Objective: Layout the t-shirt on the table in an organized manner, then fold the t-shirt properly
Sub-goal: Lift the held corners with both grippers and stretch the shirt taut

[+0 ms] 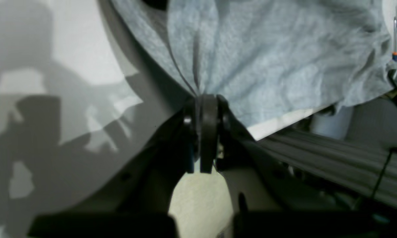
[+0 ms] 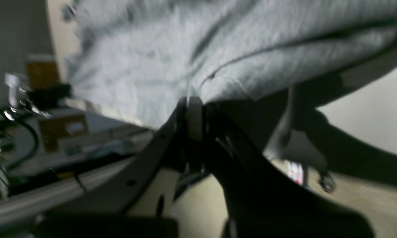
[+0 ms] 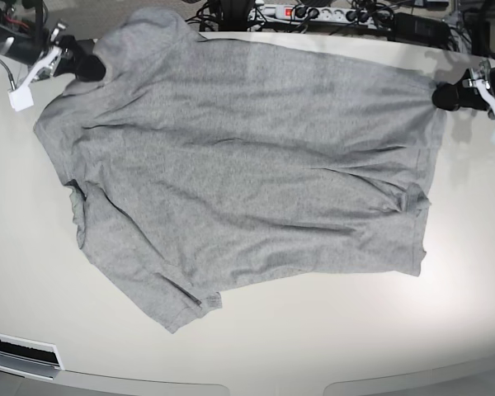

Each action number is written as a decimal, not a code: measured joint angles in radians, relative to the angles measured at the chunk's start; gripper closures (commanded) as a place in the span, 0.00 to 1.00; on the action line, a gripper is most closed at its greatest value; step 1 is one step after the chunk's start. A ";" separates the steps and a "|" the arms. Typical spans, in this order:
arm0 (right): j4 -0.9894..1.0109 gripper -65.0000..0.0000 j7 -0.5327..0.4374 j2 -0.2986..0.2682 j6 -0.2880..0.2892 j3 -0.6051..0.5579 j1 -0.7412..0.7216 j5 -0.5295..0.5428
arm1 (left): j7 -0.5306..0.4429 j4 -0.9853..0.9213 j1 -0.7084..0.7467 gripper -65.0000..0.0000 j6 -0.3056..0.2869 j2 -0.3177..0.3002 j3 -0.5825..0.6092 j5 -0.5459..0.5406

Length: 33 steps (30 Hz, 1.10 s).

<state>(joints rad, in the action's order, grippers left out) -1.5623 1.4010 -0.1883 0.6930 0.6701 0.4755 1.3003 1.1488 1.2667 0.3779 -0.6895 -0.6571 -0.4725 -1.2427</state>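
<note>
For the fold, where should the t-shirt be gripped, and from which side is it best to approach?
Probably at the two far corners of the t-shirt, each approached from its outer side. Only the near part of the cloth lies on the table, the far side is held up, and those edges face outward. The left hand and the right hand are already shut on them, so the far edge could be drawn over evenly.
</note>
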 measured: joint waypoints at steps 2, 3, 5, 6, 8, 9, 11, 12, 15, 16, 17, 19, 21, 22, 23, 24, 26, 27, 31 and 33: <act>-0.061 1.00 0.005 -0.001 0.000 0.000 0.031 0.001 | 0.026 0.037 0.021 1.00 0.000 0.001 0.000 -0.008; -0.090 1.00 0.006 -0.003 0.000 0.000 0.042 0.002 | 0.027 0.060 0.031 1.00 0.000 0.000 0.001 -0.007; -0.137 1.00 0.003 -0.016 0.000 -0.001 0.064 0.010 | 0.026 0.105 0.061 1.00 0.000 -0.003 0.001 -0.008; -0.153 1.00 -0.001 -0.028 0.000 -0.001 0.077 0.010 | 0.027 0.127 0.076 1.00 0.000 -0.008 0.001 -0.006; -0.174 1.00 -0.001 -0.051 0.000 -0.001 0.109 0.010 | 0.025 0.166 0.108 1.00 -0.001 -0.015 0.001 -0.006; -0.181 1.00 -0.001 -0.058 0.000 0.000 0.126 0.009 | 0.029 0.186 0.126 1.00 0.000 -0.019 0.001 -0.007; -0.185 1.00 0.003 -0.063 0.000 -0.001 0.151 0.009 | 0.030 0.219 0.159 1.00 0.000 -0.033 0.001 -0.007; -0.186 1.00 0.003 -0.065 0.000 -0.001 0.158 0.010 | 0.030 0.234 0.174 1.00 -0.001 -0.043 0.001 -0.007; -0.188 1.00 0.001 -0.078 0.000 -0.001 0.176 0.010 | 0.030 0.281 0.209 1.00 0.000 -0.064 0.001 -0.006; -0.188 1.00 0.002 -0.082 0.000 -0.001 0.183 0.010 | 0.030 0.298 0.220 1.00 0.000 -0.069 0.001 -0.007; -0.189 1.00 0.002 -0.087 0.000 -0.001 0.191 0.010 | 0.035 0.316 0.230 1.00 0.000 -0.073 0.001 -0.007; -0.202 1.00 0.003 -0.095 0.000 -0.001 0.207 0.009 | 0.042 0.346 0.258 1.00 -0.001 -0.087 0.000 -0.007; -0.235 1.00 0.002 -0.100 0.000 -0.001 0.224 0.010 | 0.054 0.370 0.290 1.00 0.000 -0.095 -0.018 -0.006; -0.257 1.00 0.002 -0.100 0.000 -0.001 0.235 0.010 | 0.058 0.382 0.302 1.00 0.000 -0.094 -0.036 -0.007; -0.279 1.00 0.000 -0.100 0.000 -0.001 0.246 0.010 | 0.064 0.393 0.315 1.00 -0.001 -0.094 -0.056 -0.007; -0.300 1.00 0.000 -0.099 0.000 -0.001 0.259 0.009 | 0.074 0.404 0.333 1.00 -0.001 -0.095 -0.077 -0.006; -0.343 1.00 0.003 -0.100 0.000 -0.001 0.281 0.008 | 0.079 0.424 0.367 1.00 -0.001 -0.103 -0.121 -0.007; -0.360 1.00 0.003 -0.103 0.000 -0.001 0.288 0.006 | 0.078 0.435 0.380 1.00 0.000 -0.107 -0.143 -0.007; -0.396 1.00 0.002 -0.116 0.000 -0.001 0.305 -0.031 | 0.075 0.454 0.438 1.00 0.000 -0.113 -0.227 -0.007; -0.396 1.00 0.005 -0.116 0.000 -0.001 0.306 -0.037 | 0.075 0.454 0.458 1.00 -0.001 -0.113 -0.244 -0.011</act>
<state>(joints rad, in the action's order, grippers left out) -1.9587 1.4063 -0.3042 0.6930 0.6693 0.7815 1.2636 1.2236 1.7210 0.8356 -0.6903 -0.7700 -0.7166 -1.2537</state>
